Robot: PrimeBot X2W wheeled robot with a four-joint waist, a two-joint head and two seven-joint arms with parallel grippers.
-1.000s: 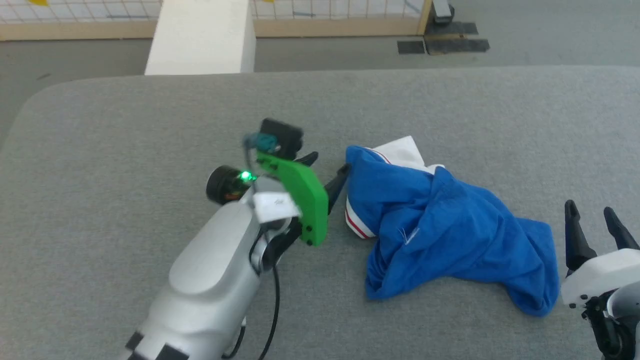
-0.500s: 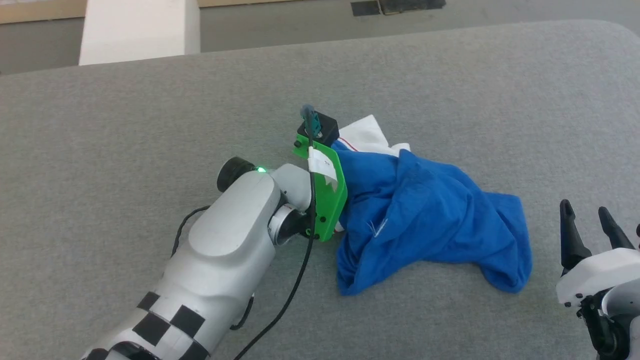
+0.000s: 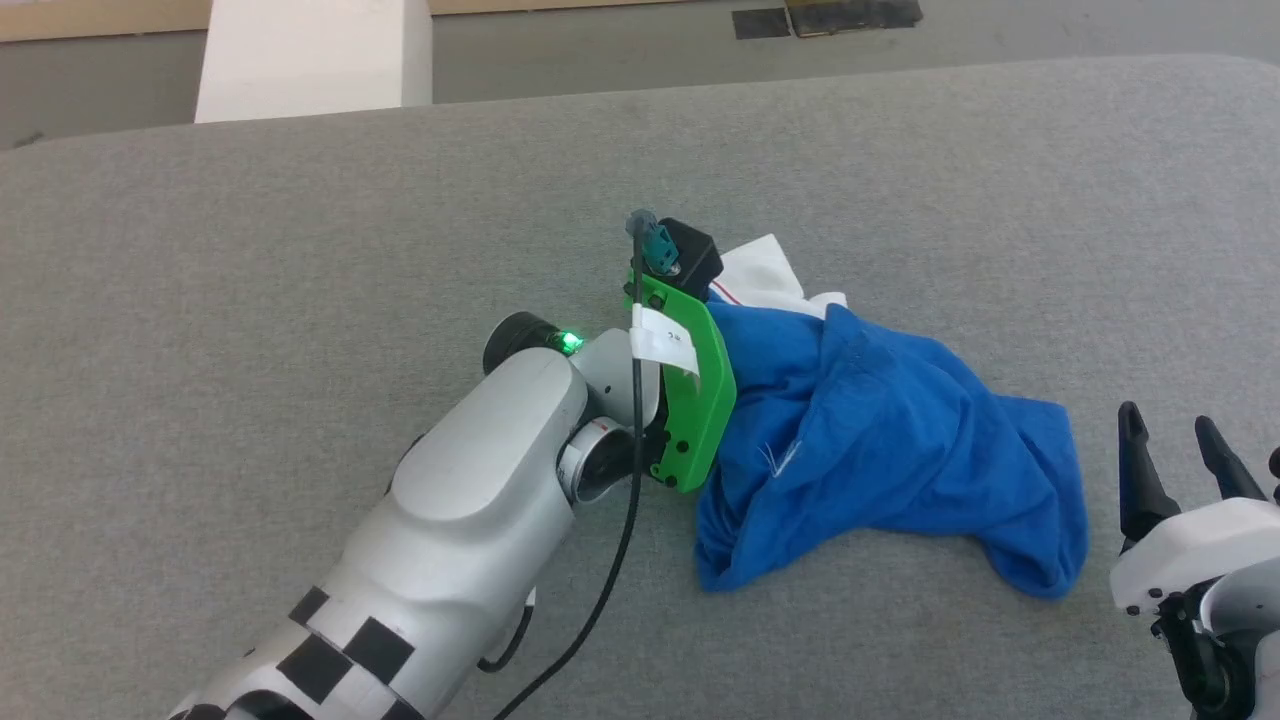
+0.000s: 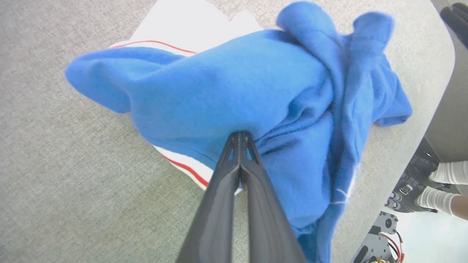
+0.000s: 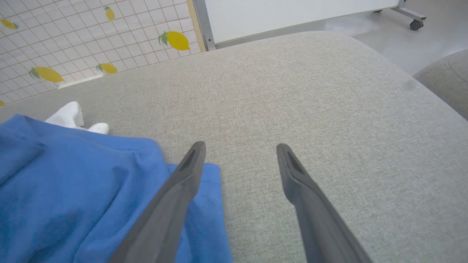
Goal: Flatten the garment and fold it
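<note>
Head view takes in part of the desk (image 3: 300, 250): the garment (image 3: 880, 440) lies in a crumpled blue heap right of the middle, with a white, red-striped corner sticking out at its far side. The left arm reaches into the heap's left end, but its green bracket (image 3: 695, 400) hides the fingers from here. The right tool (image 3: 1167, 417) stands just beside the heap's right end, not touching it, with its two dark fingers spread and nothing between them. A white block (image 3: 310, 55) stands on the floor past the far edge.

From the left wrist view the left tool (image 4: 239, 134) is plain: it is shut, its tips over the blue cloth, with white trim and its red stripe lying just under the fingers. Past the desk's rounded corner, a person's feet (image 4: 409, 197) in dark shoes and white socks stand on the floor.

From the right wrist view the fingers point over bare grey fabric, with the blue edge under the left one; whether it touches the cloth I cannot tell. Beyond are a lemon-patterned tiled panel (image 5: 73, 44) and a white board (image 5: 292, 14) on castors.
</note>
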